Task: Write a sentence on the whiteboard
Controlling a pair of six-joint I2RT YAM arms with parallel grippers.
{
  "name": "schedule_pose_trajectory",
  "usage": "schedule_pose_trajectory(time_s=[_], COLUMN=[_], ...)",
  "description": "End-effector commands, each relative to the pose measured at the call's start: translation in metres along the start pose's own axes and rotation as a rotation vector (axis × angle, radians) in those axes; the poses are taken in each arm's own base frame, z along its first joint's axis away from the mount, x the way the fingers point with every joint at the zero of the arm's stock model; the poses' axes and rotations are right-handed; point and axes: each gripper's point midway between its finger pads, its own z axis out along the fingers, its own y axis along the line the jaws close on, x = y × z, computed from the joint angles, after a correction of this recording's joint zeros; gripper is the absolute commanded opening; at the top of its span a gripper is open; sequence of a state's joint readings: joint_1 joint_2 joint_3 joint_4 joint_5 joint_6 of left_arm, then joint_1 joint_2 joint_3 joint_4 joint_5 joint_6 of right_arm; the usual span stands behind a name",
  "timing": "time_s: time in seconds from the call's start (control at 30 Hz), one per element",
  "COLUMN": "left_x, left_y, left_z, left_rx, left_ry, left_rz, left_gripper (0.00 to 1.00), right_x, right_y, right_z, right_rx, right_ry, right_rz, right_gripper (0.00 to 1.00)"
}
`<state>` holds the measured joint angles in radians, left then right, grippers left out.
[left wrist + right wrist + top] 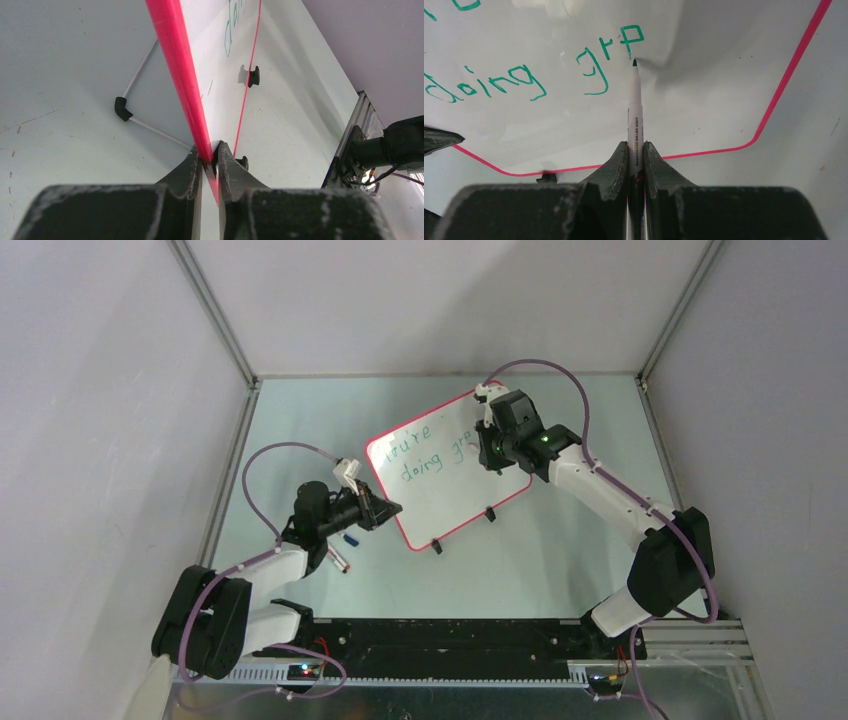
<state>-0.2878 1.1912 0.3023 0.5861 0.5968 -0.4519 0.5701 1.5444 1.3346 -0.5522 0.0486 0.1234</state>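
A pale table is enclosed by grey walls with metal corner posts. The whiteboard is set askew at mid-table, with green writing across its upper part. The left arm is bent low and reaches towards the board's left edge, where the red rim is pinched by the left gripper. The right arm is stretched over the board's far right corner. A marker is clamped in the right gripper, its tip placed at the last green letter.
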Motion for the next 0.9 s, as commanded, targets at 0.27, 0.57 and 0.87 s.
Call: schedule_pose_trajectory(time_s=[0.27,0.57,0.87], left_x=[0.003,0.004,0.004], left_y=[0.031,0.031,0.031], left_z=[-0.001,-0.001,-0.001], left_rx=[-0.138,-0.136,-0.136], left_ry=[0.007,0.010,0.010], left_rz=[0.059,0.058,0.058], left_gripper=[0.02,0.02,0.02], right_x=[-0.019,-0.018,-0.015], right_y=[-0.009,0.001,0.000], right_z=[-0.013,-0.013,-0.010], right_rx=[0.003,-0.035,-0.025], right_ry=[-0.074,-0.070,-0.057], right_rz=[0.038,0.022,0.022], right_gripper=[0.00,0.00,0.00])
